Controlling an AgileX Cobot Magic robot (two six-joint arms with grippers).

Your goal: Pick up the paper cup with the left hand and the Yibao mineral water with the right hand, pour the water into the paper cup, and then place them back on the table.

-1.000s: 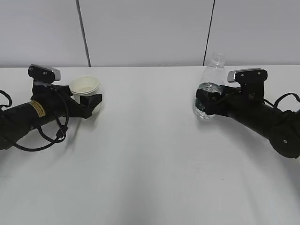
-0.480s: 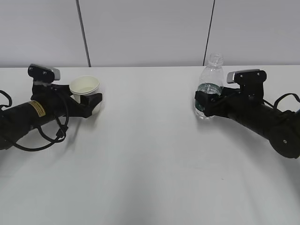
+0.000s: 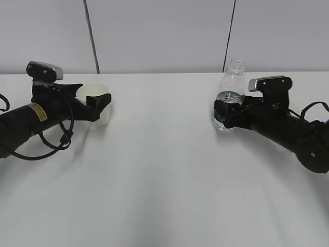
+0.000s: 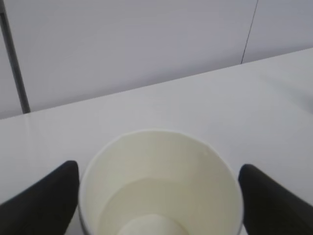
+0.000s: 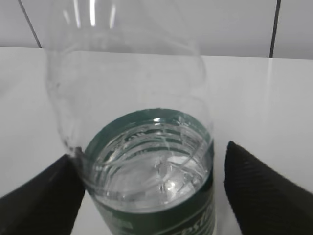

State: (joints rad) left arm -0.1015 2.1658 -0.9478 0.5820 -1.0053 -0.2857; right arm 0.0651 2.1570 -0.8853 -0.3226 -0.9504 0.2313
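Left of frame: the paper cup (image 3: pixel 95 105) stands upright on the table (image 3: pixel 164 170), mouth up, between the spread fingers of the left hand (image 3: pixel 101 105). Right of frame: the Yibao mineral water (image 3: pixel 230 94), long axis vertical, neck up, stands within the right hand's (image 3: pixel 222 113) parted fingers.

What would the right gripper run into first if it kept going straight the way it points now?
The Yibao mineral water. It stands upright between the open fingers of the right gripper, so pushing forward would press the palm against the bottle. How much gap is left I can't tell.
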